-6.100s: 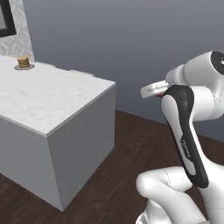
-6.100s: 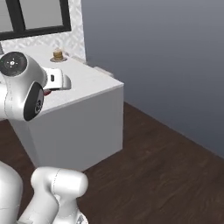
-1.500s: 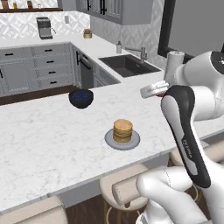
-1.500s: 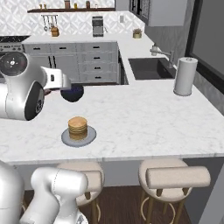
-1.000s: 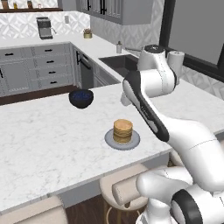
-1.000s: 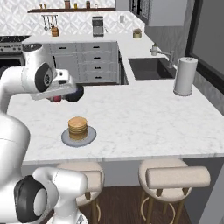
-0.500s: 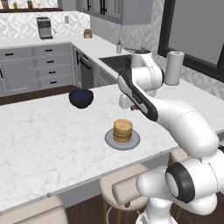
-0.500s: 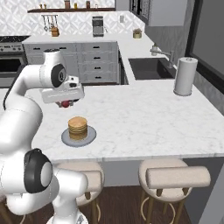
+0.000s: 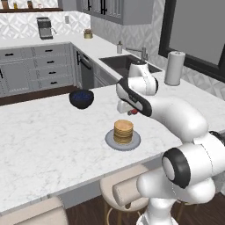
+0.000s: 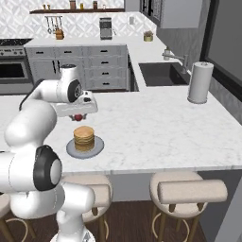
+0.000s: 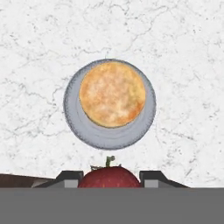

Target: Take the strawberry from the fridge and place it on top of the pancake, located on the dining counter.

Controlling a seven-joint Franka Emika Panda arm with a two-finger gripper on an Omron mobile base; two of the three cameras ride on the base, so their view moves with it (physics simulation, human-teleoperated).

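Observation:
A stack of golden-brown pancake (image 9: 123, 131) (image 10: 84, 137) (image 11: 112, 94) rests on a small grey plate (image 9: 110, 141) (image 10: 71, 150) (image 11: 144, 125) on the white marbled dining counter (image 9: 48, 132) (image 10: 156, 127). My gripper (image 9: 130, 110) (image 10: 77, 116) (image 11: 109, 177) hangs above the counter, just behind the stack and higher than it. It is shut on the red strawberry (image 9: 132, 111) (image 10: 77, 116) (image 11: 110, 178), which sits between the dark fingertips (image 11: 70, 176). In the hand view the pancake lies straight ahead of the fruit. The fridge is out of view.
A dark blue bowl (image 9: 81, 98) stands on the counter behind and left of the plate. A paper towel roll (image 9: 173, 67) (image 10: 198, 82) stands near the sink (image 10: 160, 72). Beige stools (image 9: 127, 193) (image 10: 189, 191) line the counter's near edge.
The base has driven up to the dining counter and stopped. Then the arm swung out over the counter, carrying the strawberry to a spot just behind the pancake stack.

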